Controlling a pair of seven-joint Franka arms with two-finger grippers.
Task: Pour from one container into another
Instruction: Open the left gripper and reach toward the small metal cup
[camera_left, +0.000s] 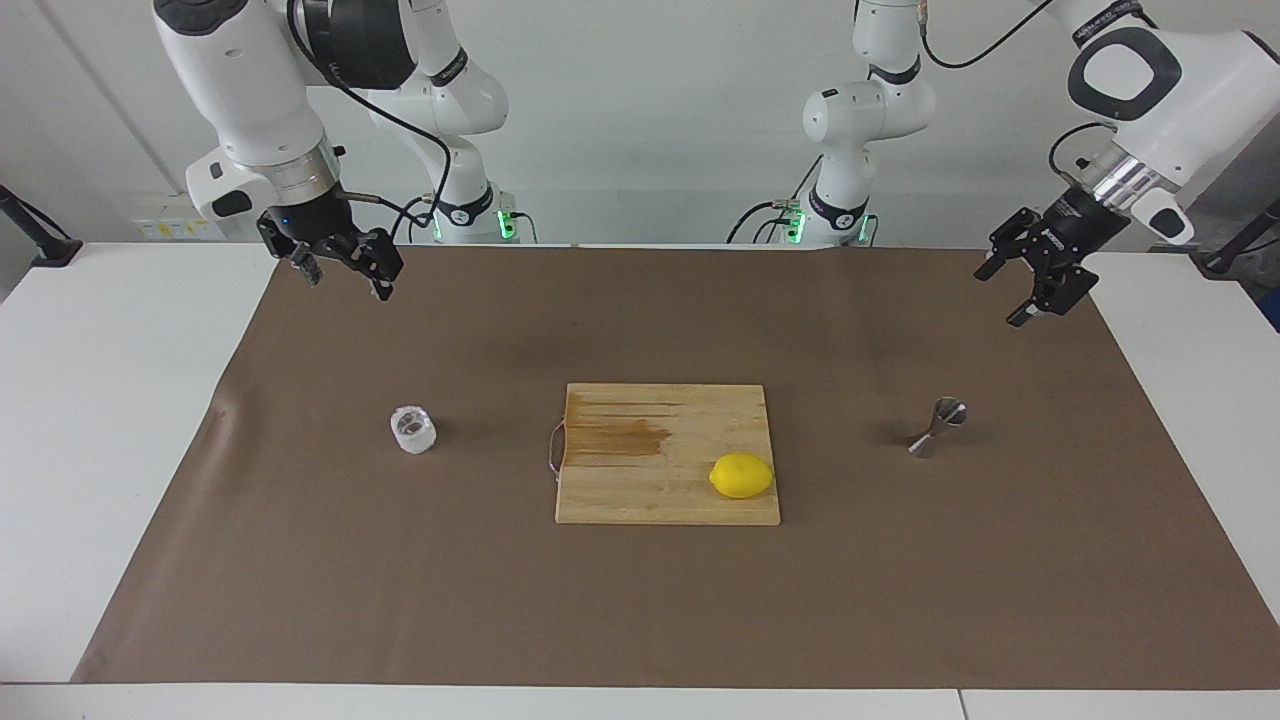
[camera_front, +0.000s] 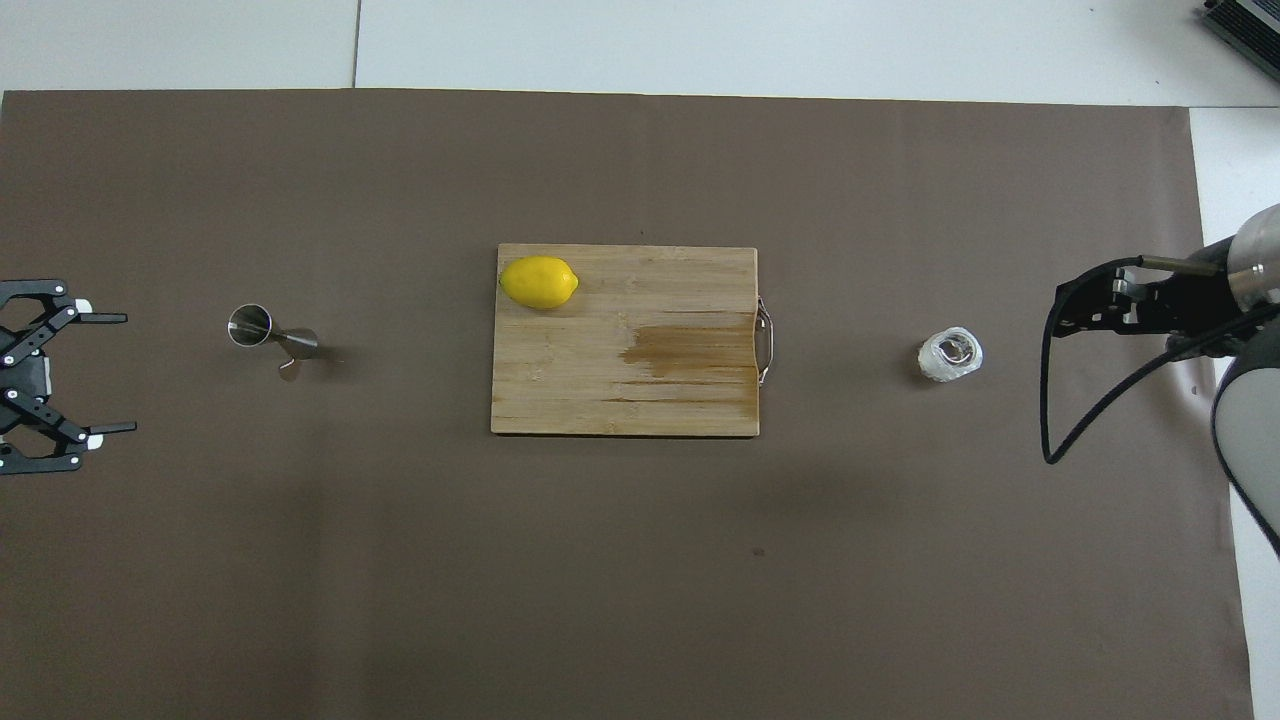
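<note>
cup (camera_left: 414, 429): 1 | jigger (camera_left: 937, 426): 1 | lemon (camera_left: 741, 476): 1 (on board) | cutting board (camera_left: 640, 480): 1

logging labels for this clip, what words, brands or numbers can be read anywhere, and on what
None can be read.
Left arm, upper link: a line of dark print, too small to read.
Right arm, joint: small print, too blurred to read.
Clear cup, steel jigger, lemon, cutting board: no text visible.
Left claw and right claw: no legible marking.
</note>
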